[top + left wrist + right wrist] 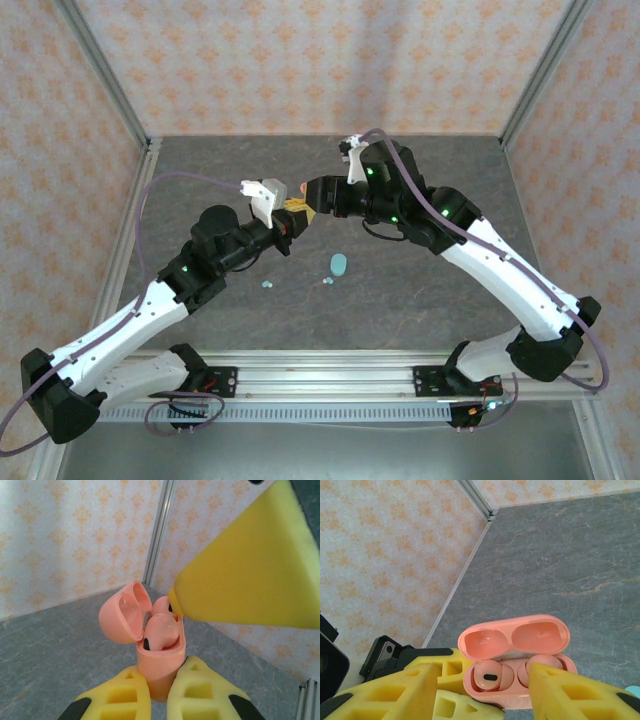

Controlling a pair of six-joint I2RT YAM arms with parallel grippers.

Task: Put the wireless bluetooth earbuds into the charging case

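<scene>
The coral charging case [160, 662] is up off the table with its lid [515, 639] swung open, and my left gripper [162, 669] is shut on its lower body. Two coral-red earbuds sit in its wells, one [490, 676] beside the other [546, 662]. My right gripper [484, 672] is open and hangs right over the case, one finger on either side of it; its fingertip [175, 605] touches the far earbud [161, 606]. In the top view the two grippers meet at mid-table, the left gripper [293, 212] under the right gripper [312, 200].
A teal pill-shaped case [339, 264] lies on the grey table [420, 300], nearer than the grippers. Two tiny teal earbuds rest near it, one [267, 284] to the left and one [326, 282] just below it. Patterned walls close in the table's back and sides.
</scene>
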